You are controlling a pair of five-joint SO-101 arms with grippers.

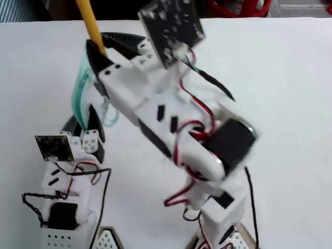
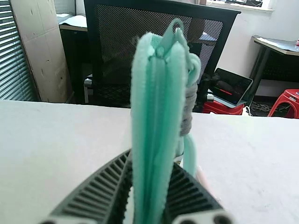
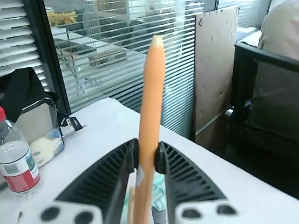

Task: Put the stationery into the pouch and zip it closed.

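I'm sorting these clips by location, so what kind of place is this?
Most likely an office. Slatted window blinds run along the wall, a black mesh chair stands just past the white table, and what looks like an open laptop sits beyond the table's far edge.

I see mint pouch (image 2: 154, 116) upright on edge in left gripper (image 2: 152, 161); orange pencil (image 3: 152, 93) clamped in right gripper (image 3: 147, 145), just beside it
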